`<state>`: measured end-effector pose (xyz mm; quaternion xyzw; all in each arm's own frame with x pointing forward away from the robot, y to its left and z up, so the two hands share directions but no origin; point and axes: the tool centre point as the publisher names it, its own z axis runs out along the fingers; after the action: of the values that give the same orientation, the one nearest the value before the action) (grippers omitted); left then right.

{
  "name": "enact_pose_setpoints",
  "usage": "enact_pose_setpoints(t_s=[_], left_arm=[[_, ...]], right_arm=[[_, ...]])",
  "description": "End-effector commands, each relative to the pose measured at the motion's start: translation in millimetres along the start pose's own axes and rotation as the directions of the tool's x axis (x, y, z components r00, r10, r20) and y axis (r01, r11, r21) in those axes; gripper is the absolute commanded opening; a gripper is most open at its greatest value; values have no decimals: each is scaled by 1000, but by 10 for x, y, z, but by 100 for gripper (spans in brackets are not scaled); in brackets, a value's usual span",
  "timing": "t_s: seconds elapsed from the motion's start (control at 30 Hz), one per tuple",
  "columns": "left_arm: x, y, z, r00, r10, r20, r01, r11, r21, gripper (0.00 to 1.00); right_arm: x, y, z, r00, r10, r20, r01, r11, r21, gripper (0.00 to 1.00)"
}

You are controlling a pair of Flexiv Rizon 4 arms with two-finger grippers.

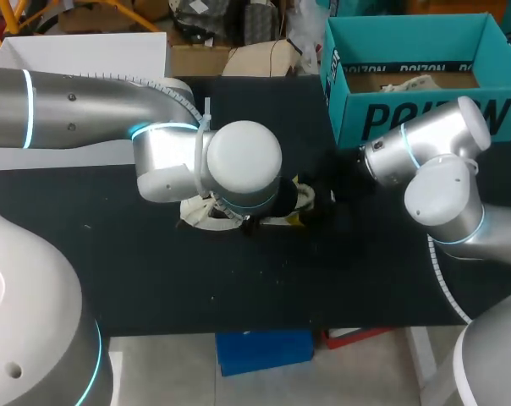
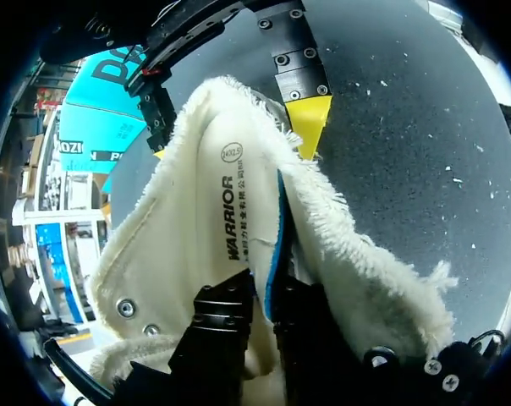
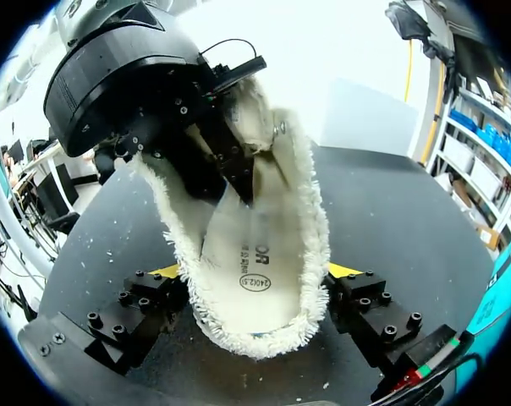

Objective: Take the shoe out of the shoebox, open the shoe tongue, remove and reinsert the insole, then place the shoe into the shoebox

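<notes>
**Partly out of sight**

From above, my left arm [image 1: 239,165] covers the middle of the shoe [image 1: 200,213] and most of the left pincer. Inside the shoe, the left pincer's [image 2: 262,296] grip is hidden. Fuzz hides part of the right pincer's [image 3: 255,275] yellow tips.

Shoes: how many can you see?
1. The fluffy white shoe is in the middle of the black table, held by the right claw and the left claw. The blue box might hide another.
</notes>
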<state>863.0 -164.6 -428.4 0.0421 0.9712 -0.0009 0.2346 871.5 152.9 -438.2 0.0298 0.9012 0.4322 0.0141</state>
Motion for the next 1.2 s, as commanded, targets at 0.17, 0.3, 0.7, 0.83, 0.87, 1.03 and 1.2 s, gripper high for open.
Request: enact_pose_setpoints(t_s=[0.17,0.3,0.7,0.83,0.87,1.03,1.2], left_arm=[[-84,105,549,990,25,-135,-23,1000,12,0],[-112,155,347,971,28,-237,-10,997,76,0],[-246,153,-179,945,6,-328,52,984,168,0],[-334,161,-305,939,-1,-345,73,978,196,0],[-348,165,-334,939,-4,-345,78,977,200,0],[-362,162,-394,934,-1,-356,91,968,235,0],[-295,44,-299,922,49,-384,64,959,276,0]], right_arm=[[-9,-26,-6,1000,2,0,-2,1000,1,0],[-9,-26,-6,1000,2,0,-2,1000,1,0],[-9,-26,-6,1000,2,0,-2,1000,1,0],[-9,-26,-6,1000,2,0,-2,1000,1,0],[-9,-26,-6,1000,2,0,-2,1000,1,0],[-9,-26,-6,1000,2,0,-2,1000,1,0],[-9,-26,-6,1000,2,0,-2,1000,1,0]])
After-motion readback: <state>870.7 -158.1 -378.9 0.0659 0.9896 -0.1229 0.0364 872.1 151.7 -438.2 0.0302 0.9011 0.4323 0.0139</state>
